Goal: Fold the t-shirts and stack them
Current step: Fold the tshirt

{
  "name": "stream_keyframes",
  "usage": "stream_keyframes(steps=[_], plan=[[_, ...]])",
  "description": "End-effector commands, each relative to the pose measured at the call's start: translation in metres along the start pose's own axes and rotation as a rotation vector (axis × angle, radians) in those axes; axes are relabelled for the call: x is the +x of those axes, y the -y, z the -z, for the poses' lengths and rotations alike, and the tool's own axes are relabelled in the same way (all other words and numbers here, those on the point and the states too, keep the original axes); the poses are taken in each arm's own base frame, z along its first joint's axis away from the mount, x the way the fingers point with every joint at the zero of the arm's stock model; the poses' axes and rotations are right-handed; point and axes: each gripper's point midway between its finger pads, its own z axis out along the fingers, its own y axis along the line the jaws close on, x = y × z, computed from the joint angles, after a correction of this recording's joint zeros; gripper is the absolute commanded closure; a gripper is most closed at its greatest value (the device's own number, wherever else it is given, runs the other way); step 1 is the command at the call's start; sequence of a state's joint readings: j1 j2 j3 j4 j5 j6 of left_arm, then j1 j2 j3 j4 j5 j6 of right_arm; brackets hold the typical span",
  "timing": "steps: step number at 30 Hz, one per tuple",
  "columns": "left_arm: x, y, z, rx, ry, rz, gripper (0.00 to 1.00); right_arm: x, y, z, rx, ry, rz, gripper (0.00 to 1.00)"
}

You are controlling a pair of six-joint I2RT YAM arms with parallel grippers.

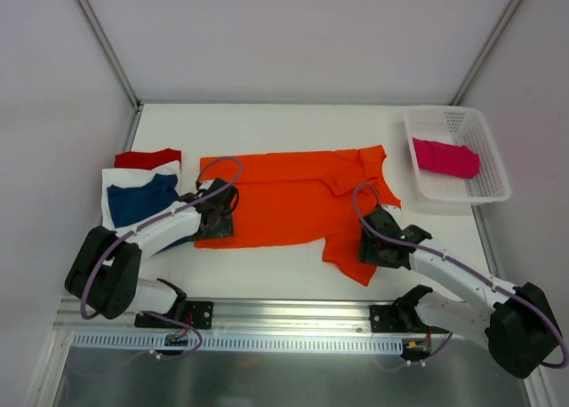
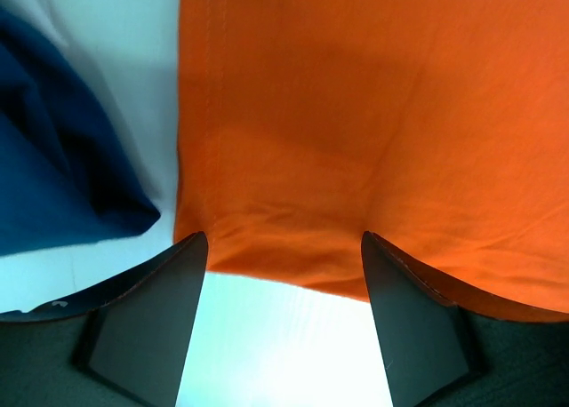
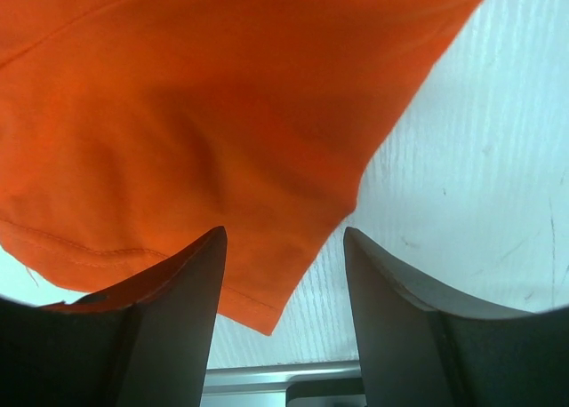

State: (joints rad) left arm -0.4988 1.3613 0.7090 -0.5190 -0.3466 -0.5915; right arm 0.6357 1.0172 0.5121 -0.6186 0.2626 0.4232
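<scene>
On the top camera I see the orange t-shirt spread out across the middle of the surface. My left fingers are down over its lower left corner. The right fingers are over the loose flap at its lower right. At the left of the frame lies a pile, with a red t-shirt showing at the top edge, then a white t-shirt, and a navy t-shirt uppermost. In the upper right a magenta t-shirt lies inside the white mesh basket.

On the left wrist camera the fingers stand wide apart and grip nothing. The orange t-shirt fills the upper right, and its corner reaches down between them. Navy cloth sits at the left.

On the right wrist camera the fingers are also spread and not clamped. The pointed corner of the orange t-shirt lies between them, and bare surface shows on the right.
</scene>
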Motion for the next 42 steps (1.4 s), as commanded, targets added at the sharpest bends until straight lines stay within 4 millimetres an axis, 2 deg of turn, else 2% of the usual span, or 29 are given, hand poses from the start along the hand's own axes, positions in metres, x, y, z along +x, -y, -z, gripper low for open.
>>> stream_keyframes(steps=[1,7,13,21,27,33,34,35,36,39,42], plan=[[0.012,-0.014,0.011,-0.043,-0.013,0.017,0.29,0.005,0.014,0.009,0.057,0.023,-0.034,0.41],[0.012,-0.024,0.014,-0.091,0.010,0.051,0.29,0.021,0.019,0.013,0.047,0.026,-0.058,0.40],[-0.001,-0.027,0.015,-0.151,0.032,0.074,0.30,0.018,0.016,0.015,0.039,0.034,-0.058,0.40],[0.021,-0.022,-0.006,-0.224,-0.097,0.015,0.30,0.019,0.007,0.012,0.028,0.031,-0.043,0.40],[0.021,-0.019,-0.009,-0.244,-0.115,-0.009,0.30,0.020,0.007,0.007,0.037,0.034,-0.046,0.40],[0.031,-0.018,-0.010,-0.239,-0.163,-0.033,0.32,0.018,0.004,0.005,0.052,0.029,-0.036,0.53],[0.033,-0.019,-0.010,-0.244,-0.171,-0.039,0.33,0.017,0.002,0.004,0.048,0.032,-0.037,0.57],[0.034,-0.018,-0.010,-0.244,-0.174,-0.043,0.47,0.017,0.001,0.004,0.050,0.029,-0.031,0.60],[0.035,-0.019,-0.009,-0.250,-0.176,-0.046,0.54,0.016,-0.001,0.003,0.047,0.029,-0.032,0.69],[0.035,-0.020,-0.008,-0.253,-0.169,-0.041,0.77,0.016,-0.003,0.003,0.045,0.029,-0.027,0.86],[0.034,-0.021,-0.006,-0.256,-0.165,-0.043,0.76,0.015,-0.003,0.002,0.053,0.031,-0.024,0.89]])
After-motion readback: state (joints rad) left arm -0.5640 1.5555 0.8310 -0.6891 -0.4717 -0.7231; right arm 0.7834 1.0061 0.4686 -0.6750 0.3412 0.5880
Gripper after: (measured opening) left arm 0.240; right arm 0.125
